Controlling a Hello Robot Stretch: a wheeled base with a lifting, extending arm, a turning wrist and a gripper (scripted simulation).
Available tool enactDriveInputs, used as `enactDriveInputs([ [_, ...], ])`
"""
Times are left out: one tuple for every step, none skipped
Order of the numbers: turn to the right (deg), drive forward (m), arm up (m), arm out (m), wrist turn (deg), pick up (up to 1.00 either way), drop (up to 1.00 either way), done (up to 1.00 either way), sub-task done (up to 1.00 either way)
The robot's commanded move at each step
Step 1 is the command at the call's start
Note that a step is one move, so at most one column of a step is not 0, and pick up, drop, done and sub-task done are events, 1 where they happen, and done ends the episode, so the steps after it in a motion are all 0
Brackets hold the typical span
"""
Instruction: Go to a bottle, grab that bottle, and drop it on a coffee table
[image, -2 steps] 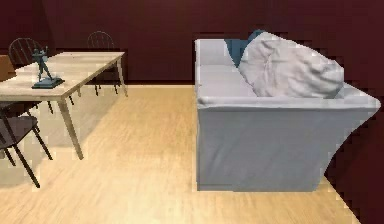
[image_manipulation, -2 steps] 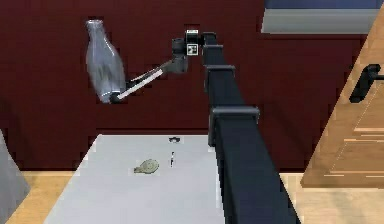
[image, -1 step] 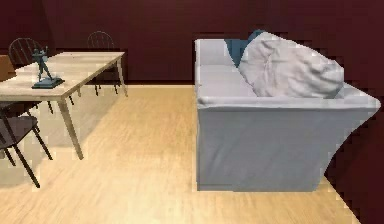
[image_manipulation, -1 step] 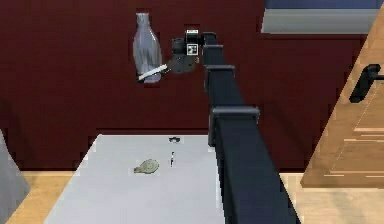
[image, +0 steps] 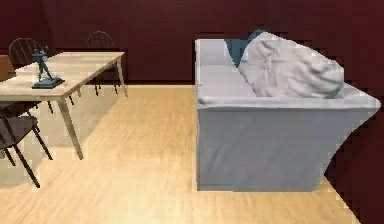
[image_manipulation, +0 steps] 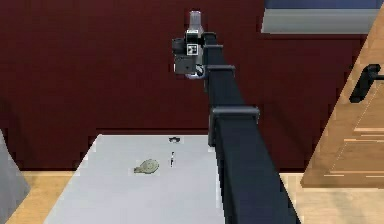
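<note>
Arm side view gives you the arm (image_manipulation: 240, 140) as a dark bar rising from the bottom edge to the upper middle, with its two white marker squares (image_manipulation: 190, 44) at the far end. The gripper (image_manipulation: 184, 60) sits just by those squares against the dark red wall (image_manipulation: 90, 70). Its fingers are too small to make out, so you cannot tell how the pincer stands or whether it holds anything.

Below it you see a pale grey table (image_manipulation: 110, 190). A small greenish blob (image_manipulation: 147, 166) lies on the table, left of the arm. Its shape is too vague for you to call it the bottle with any certainty. A tiny dark speck (image_manipulation: 174, 152) lies just beside it, nearer the wall. At this view's right stands a wooden door (image_manipulation: 345, 130) with a dark handle (image_manipulation: 370, 76), and a blue framed panel (image_manipulation: 320, 14) hangs above it.

In the forward view a grey sofa (image: 260, 130) stands on the right with a pale rumpled bundle (image: 295, 70) and a teal cushion (image: 240, 48) on it. On the left, a wooden dining table (image: 80, 66) carries a dark statuette (image: 43, 68), with dark chairs (image: 20, 130) around it.
</note>
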Motion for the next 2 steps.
enactDriveInputs([
  [0.0, 0.0, -0.3, 0.0, 0.0, 0.0, 0.0, 0.0, 0.0],
  [0.0, 0.0, -0.32, 0.0, 0.0, 0.0, 0.0, 0.0, 0.0],
])
